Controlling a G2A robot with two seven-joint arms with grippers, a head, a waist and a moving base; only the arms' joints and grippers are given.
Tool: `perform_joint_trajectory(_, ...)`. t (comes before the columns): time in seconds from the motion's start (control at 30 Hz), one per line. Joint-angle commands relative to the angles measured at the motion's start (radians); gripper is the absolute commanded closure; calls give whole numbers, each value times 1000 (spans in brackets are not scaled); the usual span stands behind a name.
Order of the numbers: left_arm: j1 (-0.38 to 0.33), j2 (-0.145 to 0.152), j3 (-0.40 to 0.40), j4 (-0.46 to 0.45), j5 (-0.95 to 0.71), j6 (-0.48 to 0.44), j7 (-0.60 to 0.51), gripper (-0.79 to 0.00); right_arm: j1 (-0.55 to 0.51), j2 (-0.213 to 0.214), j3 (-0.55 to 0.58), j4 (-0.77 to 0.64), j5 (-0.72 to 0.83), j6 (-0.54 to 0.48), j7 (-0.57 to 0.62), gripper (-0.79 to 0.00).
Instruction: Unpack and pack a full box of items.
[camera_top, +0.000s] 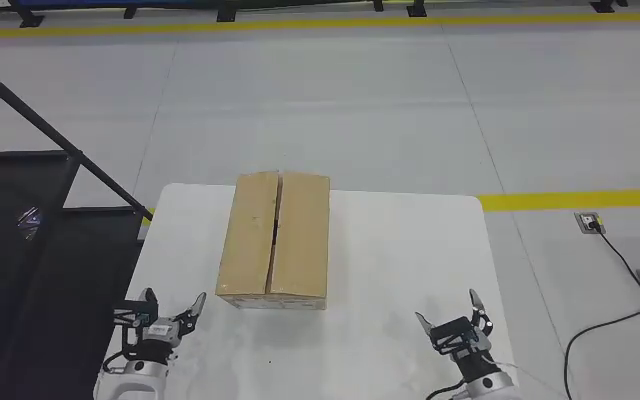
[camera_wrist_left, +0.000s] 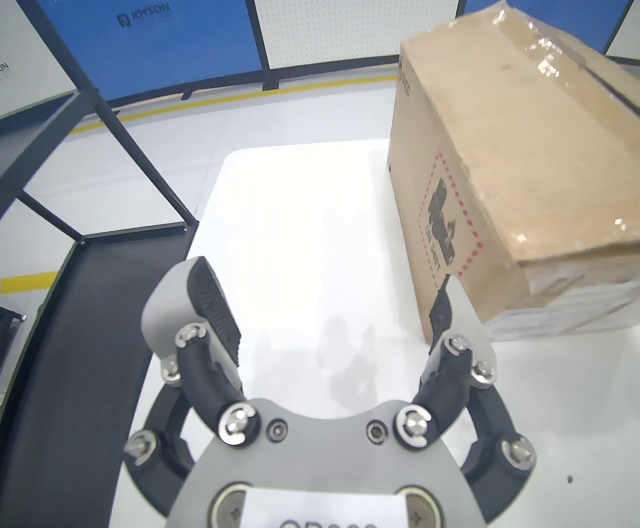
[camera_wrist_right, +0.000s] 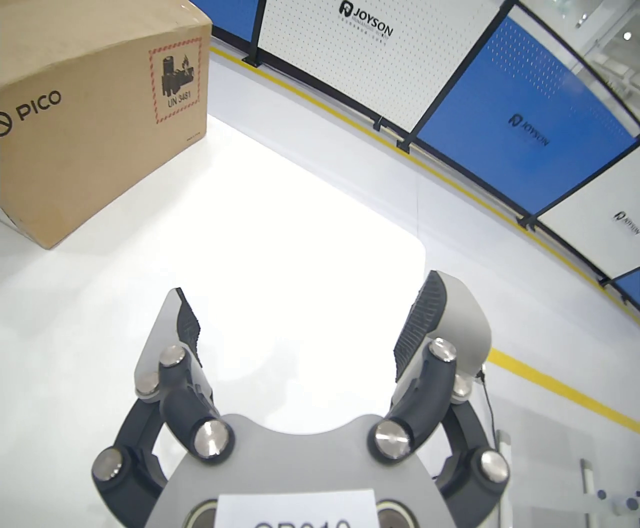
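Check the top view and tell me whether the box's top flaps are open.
No: the cardboard box has both top flaps folded flat, meeting along a seam down its middle.

Bright, even overhead light with faint, soft-edged shadows. In both wrist views the white counter (camera_wrist_right: 310, 200) washes out to almost featureless glare. The clear tape (camera_wrist_left: 540, 45) on the box (camera_wrist_left: 500, 150) carries small glints. Wide-angle optics bow the wall panels (camera_wrist_right: 525, 110) towards the frame edges.
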Motion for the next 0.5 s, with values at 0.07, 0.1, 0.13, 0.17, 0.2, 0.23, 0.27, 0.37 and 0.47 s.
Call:
perform_joint_trajectory(0.07,-32,0,-17,5,-12,-26,15,-785,50,-8,-96,-18,-51,-55,-25,-785)
perform_joint_trajectory(0.1,-31,1,-19,7,-12,-30,20,-785,60,-7,-86,-18,-61,-63,-39,-785)
perform_joint_trajectory(0.13,-31,1,-19,7,-12,-30,20,-785,59,-6,-73,-19,-88,-39,-29,-785)
perform_joint_trajectory(0.17,-31,1,-19,7,-12,-30,20,-785,57,-6,-71,-22,-97,-32,-24,-785)
perform_joint_trajectory(0.2,-31,1,-19,7,-12,-30,20,-785,57,-6,-71,-22,-97,-32,-24,-785)
perform_joint_trajectory(0.23,-31,1,-19,7,-12,-30,20,-785,57,-6,-71,-22,-97,-32,-24,-785)
perform_joint_trajectory(0.27,-31,1,-19,7,-12,-30,20,-785,57,-6,-71,-22,-97,-32,-24,-785)
perform_joint_trajectory(0.37,-31,1,-19,7,-12,-30,20,-785,57,-6,-71,-22,-97,-32,-24,-785)
perform_joint_trajectory(0.47,-32,0,-18,9,-15,-32,15,-785,60,-7,-75,-26,-77,-38,-47,-785)
